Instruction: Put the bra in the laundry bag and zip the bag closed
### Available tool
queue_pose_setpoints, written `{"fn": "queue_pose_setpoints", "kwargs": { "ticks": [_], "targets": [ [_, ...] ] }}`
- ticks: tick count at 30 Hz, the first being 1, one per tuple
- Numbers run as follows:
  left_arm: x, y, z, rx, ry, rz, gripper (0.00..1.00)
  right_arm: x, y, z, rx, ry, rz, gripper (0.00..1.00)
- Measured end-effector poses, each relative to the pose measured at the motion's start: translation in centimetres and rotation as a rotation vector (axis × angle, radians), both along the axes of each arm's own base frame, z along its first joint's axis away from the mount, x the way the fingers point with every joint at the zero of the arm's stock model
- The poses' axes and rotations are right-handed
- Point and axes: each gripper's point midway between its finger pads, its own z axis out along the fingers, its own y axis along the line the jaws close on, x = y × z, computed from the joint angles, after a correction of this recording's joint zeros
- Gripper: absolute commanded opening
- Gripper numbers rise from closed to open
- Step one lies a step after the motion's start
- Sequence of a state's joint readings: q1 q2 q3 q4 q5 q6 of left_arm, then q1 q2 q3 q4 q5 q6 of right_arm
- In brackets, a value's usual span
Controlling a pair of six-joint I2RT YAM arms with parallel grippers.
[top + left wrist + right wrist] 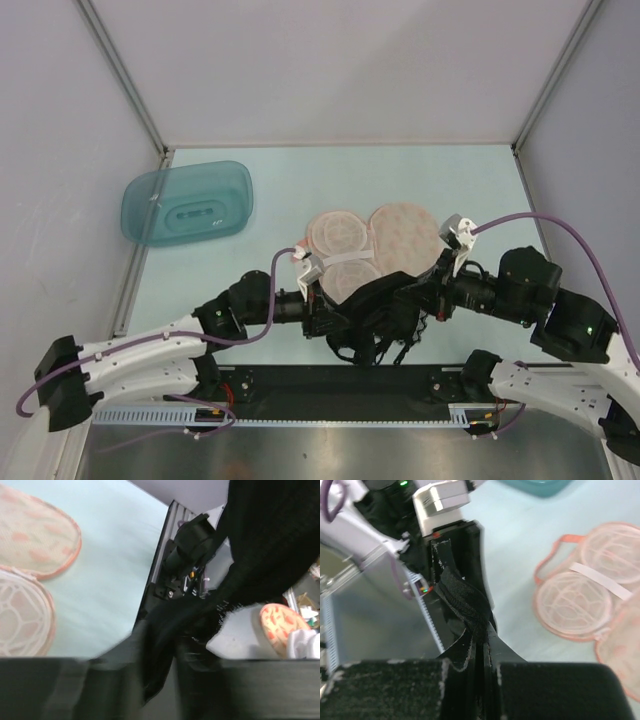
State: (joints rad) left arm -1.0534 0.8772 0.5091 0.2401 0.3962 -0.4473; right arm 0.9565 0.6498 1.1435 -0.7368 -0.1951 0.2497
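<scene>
Black bra hangs left to right, just on the near side of the open laundry bag, between the right gripper, which pinches its strap, and the left gripper, whose jaws are too blurry to tell.

Overhead, the bra covers the near edge of the laundry bag. From the left wrist, the left gripper, right of the bag, is smeared by blur; black fabric possibly sits between its jaws. From the right wrist, the bag runs off the picture's right edge.
</scene>
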Motion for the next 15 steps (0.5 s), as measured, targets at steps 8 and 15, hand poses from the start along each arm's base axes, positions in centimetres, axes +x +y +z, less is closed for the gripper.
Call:
{"fn": "queue_pose_setpoints", "kwargs": {
  "ticks": [8,15],
  "targets": [
    [3.0,-2.6,-2.1,0.075,0.240,0.161,0.00,8.9,-0.5,-2.1,-0.197,-0.029,-0.374,0.00],
    [7.4,-4.7,-5.3,0.120,0.452,0.414,0.00,19.2,-1.7,-6.1,-0.395,-0.077,-0.546,0.00]
  ]
}}
